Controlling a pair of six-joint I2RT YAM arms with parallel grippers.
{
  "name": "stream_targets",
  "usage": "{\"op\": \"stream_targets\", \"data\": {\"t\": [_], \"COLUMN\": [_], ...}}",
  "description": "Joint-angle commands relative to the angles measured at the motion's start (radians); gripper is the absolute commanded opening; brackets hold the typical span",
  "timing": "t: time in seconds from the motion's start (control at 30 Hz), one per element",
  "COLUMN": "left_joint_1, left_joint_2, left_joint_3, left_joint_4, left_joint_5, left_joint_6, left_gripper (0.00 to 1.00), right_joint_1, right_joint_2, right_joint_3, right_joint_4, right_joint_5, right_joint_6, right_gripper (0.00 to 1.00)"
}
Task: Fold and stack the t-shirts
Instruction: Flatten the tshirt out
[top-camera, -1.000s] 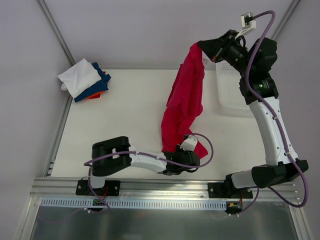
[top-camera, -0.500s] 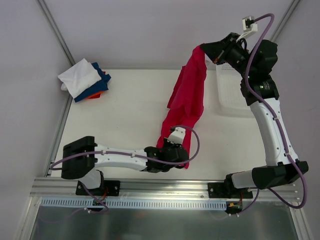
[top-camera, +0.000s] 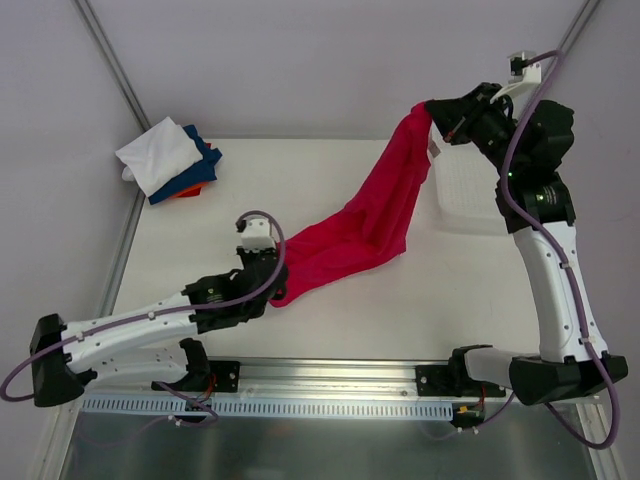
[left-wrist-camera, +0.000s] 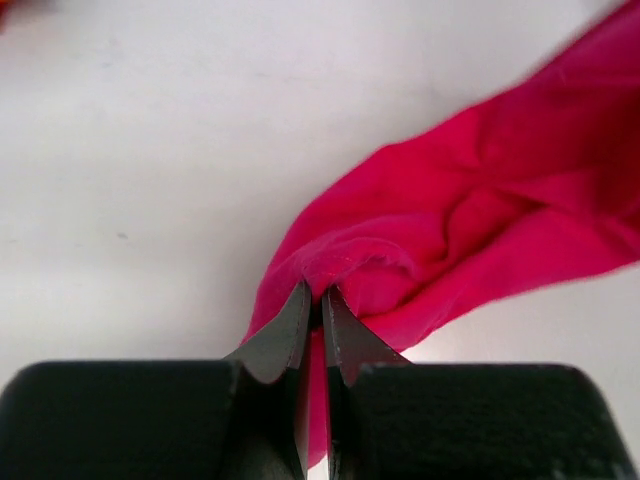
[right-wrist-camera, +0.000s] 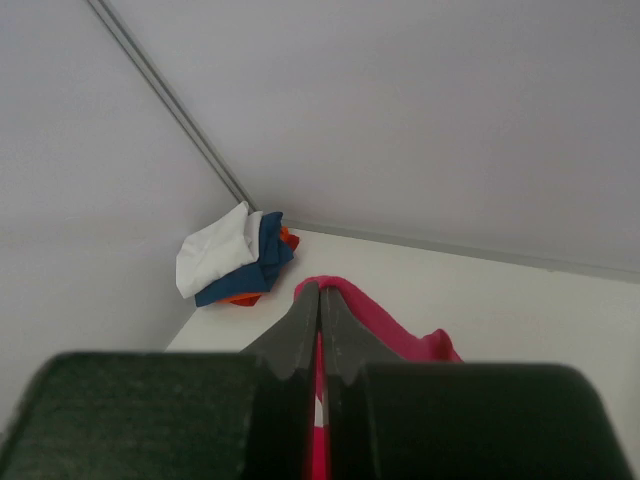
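Top external: pinching red t-shirt (top-camera: 355, 230) at both ends, low end in left pincer (top-camera: 270, 292), high end in right pincer (top-camera: 433, 108), above desk (top-camera: 300, 180).

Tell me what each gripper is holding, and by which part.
Both hold the red t-shirt: left gripper pinches its near end, right gripper its far end, up high.
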Motion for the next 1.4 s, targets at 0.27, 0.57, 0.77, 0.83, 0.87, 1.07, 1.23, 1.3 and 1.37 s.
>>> {"op": "stream_targets", "data": {"t": [0.27, 0.57, 0.77, 0.83, 0.87, 1.07, 1.23, 1.3, 1.37], "left_joint_1": [0.275, 0.416, 0.496, 0.529, 0.537, 0.577, 0.598, 0.609, 0.618], "left_joint_2": [-0.262, -0.243, -0.239, -0.235, -0.232, -0.192, -0.079, -0.014, 0.030], "left_joint_3": [-0.072, -0.050, -0.043, -0.044, -0.046, -0.043, -0.006, 0.019, 0.033], "left_joint_4": [-0.141, -0.184, -0.189, -0.191, -0.191, -0.189, -0.186, -0.186, -0.186], "left_joint_5": [-0.152, -0.189, -0.209, -0.206, -0.205, -0.206, -0.211, -0.214, -0.211], "left_joint_6": [-0.038, -0.067, -0.071, -0.071, -0.073, -0.094, -0.113, -0.125, -0.137], "left_gripper": [0.00, 0.00, 0.00, 0.00, 0.00, 0.00, 0.00, 0.00, 0.00], "right_joint_1": [-0.018, -0.018, -0.018, -0.018, -0.018, -0.018, -0.018, -0.018, -0.018], "right_joint_2": [-0.196, -0.285, -0.296, -0.281, -0.270, -0.174, 0.001, 0.060, 0.145], "right_joint_3": [-0.137, -0.234, -0.317, -0.325, -0.328, -0.299, -0.208, -0.176, -0.128], "right_joint_4": [-0.027, -0.191, -0.219, -0.224, -0.222, -0.170, -0.155, -0.148, -0.139], "right_joint_5": [0.249, 0.525, 0.604, 0.601, 0.601, 0.576, 0.539, 0.524, 0.504], "right_joint_6": [-0.100, -0.119, -0.135, -0.137, -0.140, -0.151, -0.160, -0.160, -0.160], "right_gripper": [0.01, 0.01, 0.01, 0.00, 0.01, 0.00, 0.01, 0.01, 0.01]}}
